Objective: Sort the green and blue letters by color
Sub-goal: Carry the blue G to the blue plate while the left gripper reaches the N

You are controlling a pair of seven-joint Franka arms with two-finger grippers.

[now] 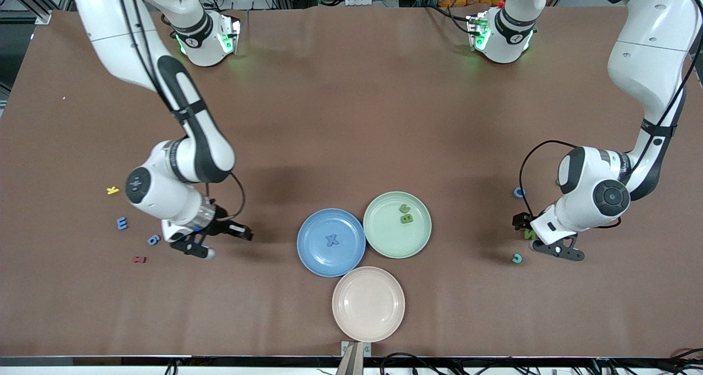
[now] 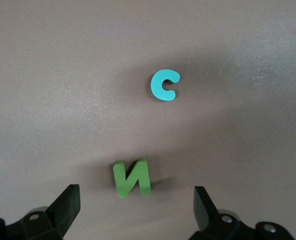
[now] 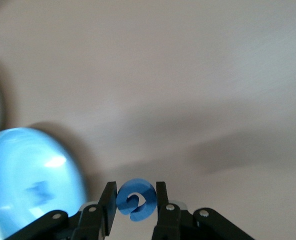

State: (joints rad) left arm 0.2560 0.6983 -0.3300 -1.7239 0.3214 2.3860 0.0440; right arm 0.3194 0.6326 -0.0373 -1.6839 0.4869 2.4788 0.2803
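Right wrist view shows the right gripper (image 3: 133,200) jaws pinching a blue letter (image 3: 136,199), while the left gripper (image 2: 136,205) jaws hang spread around the green N (image 2: 131,177).

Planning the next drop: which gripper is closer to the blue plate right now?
Right. The right gripper, shut on a blue letter, is beside the blue plate; the left gripper is open over the green N at the left arm's end.
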